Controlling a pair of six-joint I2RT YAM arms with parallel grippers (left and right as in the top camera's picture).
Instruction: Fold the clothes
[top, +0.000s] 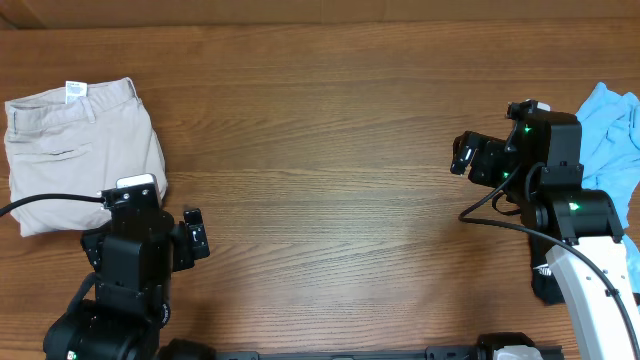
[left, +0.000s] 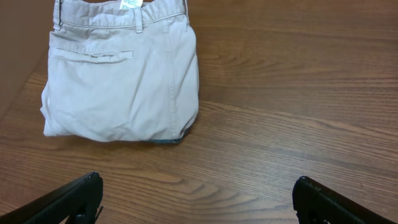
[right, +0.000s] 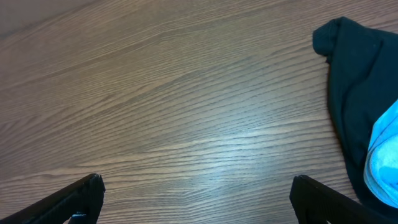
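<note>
A pair of beige trousers (top: 80, 150) lies folded at the table's left edge, waistband and white label toward the back. In the left wrist view the trousers (left: 118, 81) lie ahead of the fingers. My left gripper (top: 197, 235) (left: 199, 199) is open and empty, just right of and nearer than the trousers. A crumpled light blue garment (top: 610, 140) lies at the right edge. My right gripper (top: 462, 155) (right: 198, 199) is open and empty over bare wood, left of that garment. The right wrist view shows a dark garment (right: 357, 93) with light blue cloth (right: 387, 155) on it.
The wooden table (top: 330, 150) stretches between the two arms. A thin teal edge (left: 165, 140) peeks out under the trousers' near fold. A dark patch of cloth (top: 545, 285) shows beside the right arm's white base. Black cables run from both arms.
</note>
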